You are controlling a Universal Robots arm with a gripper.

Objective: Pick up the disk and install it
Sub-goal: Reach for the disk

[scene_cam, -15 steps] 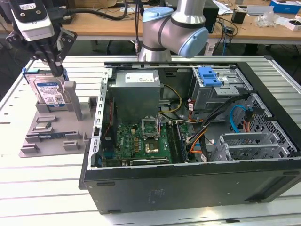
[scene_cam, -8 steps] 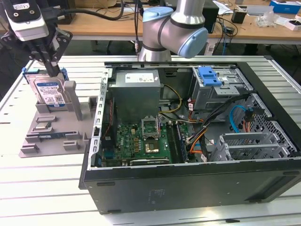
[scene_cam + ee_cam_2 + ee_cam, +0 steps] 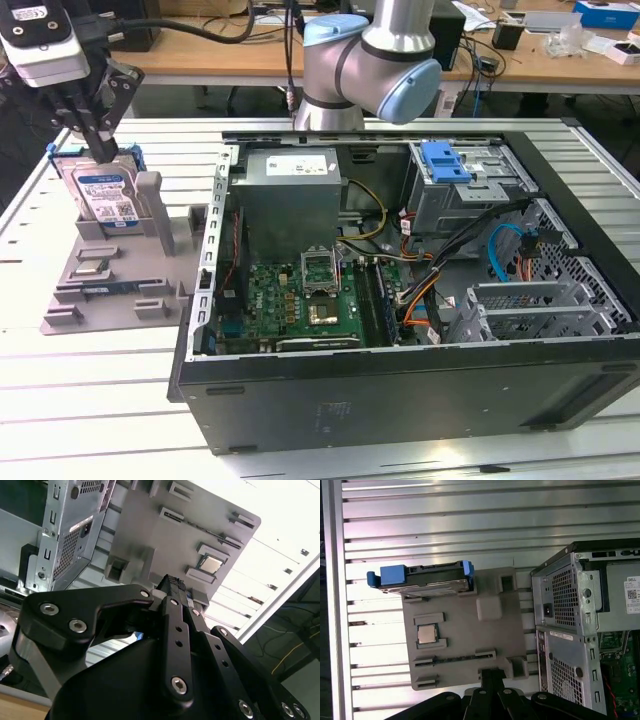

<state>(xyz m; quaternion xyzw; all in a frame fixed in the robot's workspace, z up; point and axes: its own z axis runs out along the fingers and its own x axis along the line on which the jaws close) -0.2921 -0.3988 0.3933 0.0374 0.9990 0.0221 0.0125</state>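
Note:
The disk (image 3: pixel 105 195) stands on edge in a slot at the back of a grey holder tray (image 3: pixel 120 290), at the exterior view's left. Its white-and-blue label faces the camera, with blue bracket ends at both sides. In the first wrist view the disk (image 3: pixel 427 575) shows edge-on from above, along the far side of the tray (image 3: pixel 465 630). My gripper (image 3: pixel 101 152) hangs over the tray with its tips crossing the disk's top edge in the exterior view. Its fingers look pressed together in both wrist views (image 3: pixel 175 583) (image 3: pixel 487 675). I cannot tell whether they touch the disk.
An open computer case (image 3: pixel 400 380) lies right of the tray, with a blue-tabbed drive cage (image 3: pixel 445 160) at its back and a power supply (image 3: pixel 290 190) near the tray. A processor chip (image 3: pixel 426 634) sits in a tray pocket. The arm's base (image 3: pixel 370 60) stands behind the case.

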